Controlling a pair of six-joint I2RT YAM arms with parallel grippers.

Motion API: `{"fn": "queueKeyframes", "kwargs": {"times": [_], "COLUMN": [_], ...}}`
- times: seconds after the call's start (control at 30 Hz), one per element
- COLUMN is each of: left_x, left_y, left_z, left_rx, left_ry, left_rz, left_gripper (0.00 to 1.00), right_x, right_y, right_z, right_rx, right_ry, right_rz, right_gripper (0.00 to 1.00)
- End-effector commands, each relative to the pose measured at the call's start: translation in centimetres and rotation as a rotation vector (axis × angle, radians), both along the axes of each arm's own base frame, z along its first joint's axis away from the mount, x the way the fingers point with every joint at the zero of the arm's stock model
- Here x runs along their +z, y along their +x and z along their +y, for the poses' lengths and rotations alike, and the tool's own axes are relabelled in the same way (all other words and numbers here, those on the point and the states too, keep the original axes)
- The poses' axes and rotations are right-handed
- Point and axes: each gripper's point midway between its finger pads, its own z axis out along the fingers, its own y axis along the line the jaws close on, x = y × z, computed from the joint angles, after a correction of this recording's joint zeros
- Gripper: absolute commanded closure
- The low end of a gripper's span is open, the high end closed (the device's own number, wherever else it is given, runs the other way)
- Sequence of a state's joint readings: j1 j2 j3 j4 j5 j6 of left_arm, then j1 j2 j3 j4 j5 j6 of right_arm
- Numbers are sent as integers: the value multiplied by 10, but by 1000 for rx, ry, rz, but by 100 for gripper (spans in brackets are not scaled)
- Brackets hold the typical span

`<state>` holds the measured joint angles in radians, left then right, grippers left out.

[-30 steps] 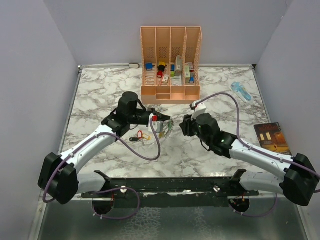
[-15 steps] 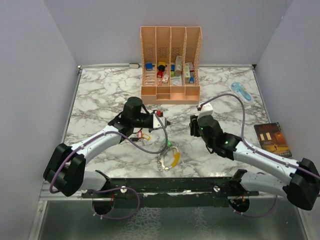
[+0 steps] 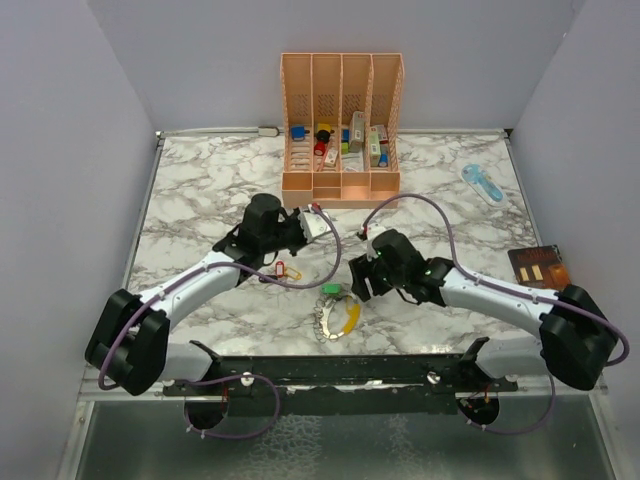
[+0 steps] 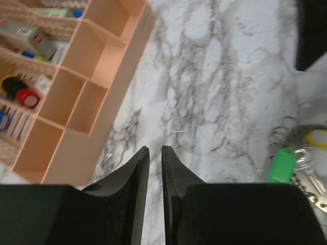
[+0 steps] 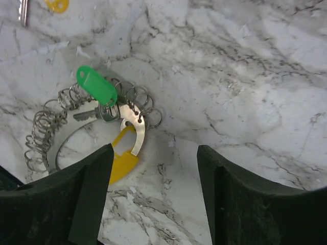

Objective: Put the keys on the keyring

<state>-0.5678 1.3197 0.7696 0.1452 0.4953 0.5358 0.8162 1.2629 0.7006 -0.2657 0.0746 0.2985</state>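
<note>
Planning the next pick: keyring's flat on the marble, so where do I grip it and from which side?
Judging by the right wrist view, take the keyring at its flat silvery plate, coming straight down. The plate lies flat with bare marble on its right, so one finger fits there. The coiled rings on the left and the green-tagged key crowd the other parts. The open right gripper hangs nearly over it.

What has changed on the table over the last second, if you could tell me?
The keyring, with the green-tagged key on it, was let go: it left the left gripper and now lies on the marble near the front edge. The right gripper swung down over it, jaws wide apart. The left gripper drew back slightly, jaws nearly closed. The organizer, blue gadget and book stayed put.
</note>
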Motion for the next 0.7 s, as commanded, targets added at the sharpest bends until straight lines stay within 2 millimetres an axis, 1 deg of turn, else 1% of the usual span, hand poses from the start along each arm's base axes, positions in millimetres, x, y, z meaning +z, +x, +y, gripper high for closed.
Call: {"fn": "queueKeyframes", "kwargs": {"times": [0.0,0.13,0.2,0.23,0.3,0.37,0.43,0.53,0.6,0.67], "left_x": [19,36,41,45,50,54,61,64,63,62], "left_y": [44,71,80,83,90,96,102,105,103,101], "left_z": [49,76,82,84,88,92,96,99,99,99], "left_rx": [291,389,411,420,438,456,473,478,469,463], "left_ry": [12,-12,-10,-13,-18,-22,-35,-45,-46,-47], "left_rz": [-52,-59,-70,-78,-90,-93,-107,-119,-112,-109], "left_gripper": [75,59,47,43,28,21,19,19,19,19], "right_x": [-14,-26,-32,-36,-44,-53,-59,-68,-75,-80], "right_y": [-25,-28,-29,-29,-28,-22,-16,-5,1,9], "right_z": [18,19,21,22,21,16,10,-2,-19,-44], "right_rx": [110,108,103,98,73,28,-19,-96,-157,-234], "right_ry": [53,26,19,12,-30,-86,-132,-211,-299,-402], "right_rz": [130,173,192,198,202,201,197,180,162,149], "right_gripper": [29,25,23,23,22,22,22,22,21,20]}}
